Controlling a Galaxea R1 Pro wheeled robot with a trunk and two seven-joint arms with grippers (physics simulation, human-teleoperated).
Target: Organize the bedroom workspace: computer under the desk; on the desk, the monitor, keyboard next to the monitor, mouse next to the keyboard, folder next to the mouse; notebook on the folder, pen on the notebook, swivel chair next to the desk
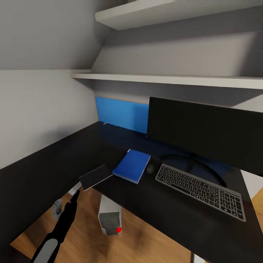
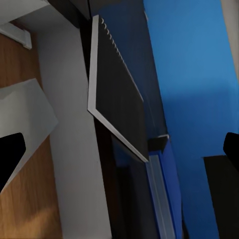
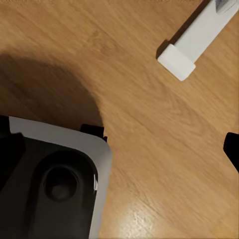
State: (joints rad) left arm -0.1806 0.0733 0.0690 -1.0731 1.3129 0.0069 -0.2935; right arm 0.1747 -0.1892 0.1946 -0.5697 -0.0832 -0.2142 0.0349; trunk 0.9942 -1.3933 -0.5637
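Notebook, thin and dark-covered with pale page edges [image 1: 95,176], is lying in front of the open left claw [image 1: 77,191] over the black table's [image 1: 44,171] front edge, just beside the bright blue flat folder [image 1: 132,165]. The right claw is open and empty.

Wall shelves [image 1: 171,78]: white, two tiers, high above and beyond the left arm's end; grey wall [image 1: 40,109]: beside it; wood floor [image 3: 149,89]: beneath the right wrist camera
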